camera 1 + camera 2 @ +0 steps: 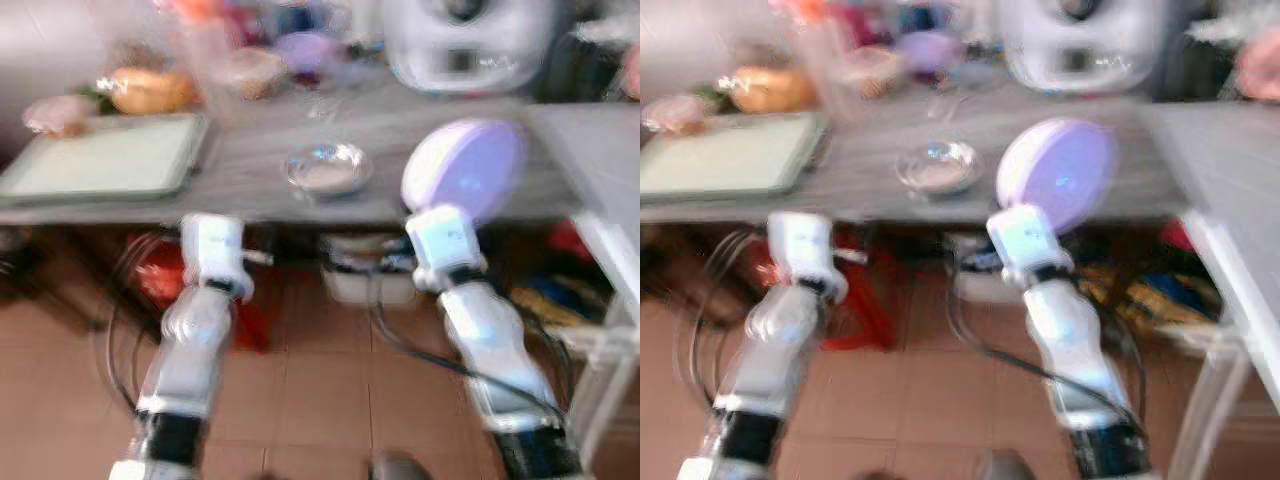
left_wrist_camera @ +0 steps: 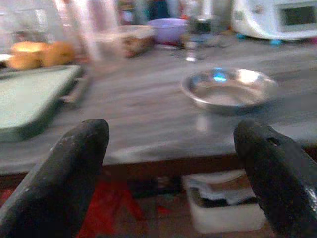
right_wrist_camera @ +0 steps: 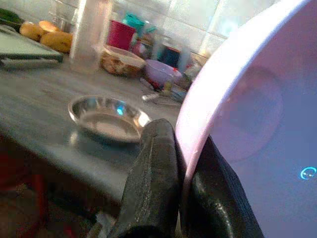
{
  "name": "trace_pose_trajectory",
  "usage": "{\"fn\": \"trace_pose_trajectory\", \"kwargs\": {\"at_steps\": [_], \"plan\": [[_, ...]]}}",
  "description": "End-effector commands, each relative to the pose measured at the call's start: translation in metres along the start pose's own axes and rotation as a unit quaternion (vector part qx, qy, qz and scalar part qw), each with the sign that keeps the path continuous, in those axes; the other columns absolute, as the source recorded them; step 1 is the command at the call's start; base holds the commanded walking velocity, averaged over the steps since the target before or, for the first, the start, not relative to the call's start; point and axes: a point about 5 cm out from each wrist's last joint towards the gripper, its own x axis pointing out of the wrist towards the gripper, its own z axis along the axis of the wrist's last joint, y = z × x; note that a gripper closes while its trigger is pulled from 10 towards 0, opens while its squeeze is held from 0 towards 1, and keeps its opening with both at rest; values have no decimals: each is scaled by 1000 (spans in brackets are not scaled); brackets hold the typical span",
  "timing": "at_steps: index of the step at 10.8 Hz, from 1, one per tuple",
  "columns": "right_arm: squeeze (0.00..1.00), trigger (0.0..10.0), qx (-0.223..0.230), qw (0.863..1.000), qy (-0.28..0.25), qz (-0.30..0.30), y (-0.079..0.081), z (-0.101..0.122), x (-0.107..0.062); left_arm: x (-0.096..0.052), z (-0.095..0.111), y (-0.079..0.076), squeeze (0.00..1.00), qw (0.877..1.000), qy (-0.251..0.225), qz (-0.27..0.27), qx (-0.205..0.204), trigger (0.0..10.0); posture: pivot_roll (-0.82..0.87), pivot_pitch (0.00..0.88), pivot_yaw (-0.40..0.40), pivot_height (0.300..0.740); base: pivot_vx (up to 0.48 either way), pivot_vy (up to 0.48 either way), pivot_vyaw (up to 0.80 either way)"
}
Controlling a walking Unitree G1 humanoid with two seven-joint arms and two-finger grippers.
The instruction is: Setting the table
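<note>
Blur over both eye views, so small details are soft. At far left on the grey wooden table (image 1: pixel 250 180) lies a pale green rectangular tray (image 1: pixel 105 158), with a yellow-orange rounded item (image 1: pixel 148 90) just behind it; I cannot tell what that item is. A tall clear plastic container (image 2: pixel 94 29) stands near the tray's inner end. My left gripper (image 2: pixel 173 173) hangs in front of the table edge, short of it, fingers spread wide with nothing between them; the left wrist view looks between them across the tabletop. Near the middle of the table, close to the front edge, sits a shallow round steel bowl (image 1: pixel 327 167), upright, apart from everything else. Behind it are a small purple bowl (image 2: pixel 171 29) and assorted clutter too blurred to name. My right gripper (image 3: pixel 181 183) pinches the rim of a round lavender plastic bowl (image 1: pixel 465 165), one finger on each face; the bowl stands on edge, tilted, raised above the table's front edge, just right of the steel bowl and not touching it. A white kitchen appliance (image 1: pixel 465 40) stands at the table's back, right of centre. Under the table, on the terracotta tile floor (image 1: pixel 320 390), is a white box (image 1: pixel 365 280).
</note>
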Motion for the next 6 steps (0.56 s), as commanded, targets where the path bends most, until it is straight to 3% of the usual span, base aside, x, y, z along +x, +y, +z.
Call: {"fn": "trace_pose_trajectory", "kwargs": {"at_steps": [1,6], "plan": [[0,10000,10,1000,-22,11,8,11,4,-2,2,14,0,1000,-3,22,12,10000,-83,0,84,740,480,0,0],[0,10000,25,999,-34,31,11,13,2,-1,2,14,0,999,-4,27,17,10000,-84,0,83,740,478,0,0]]}}
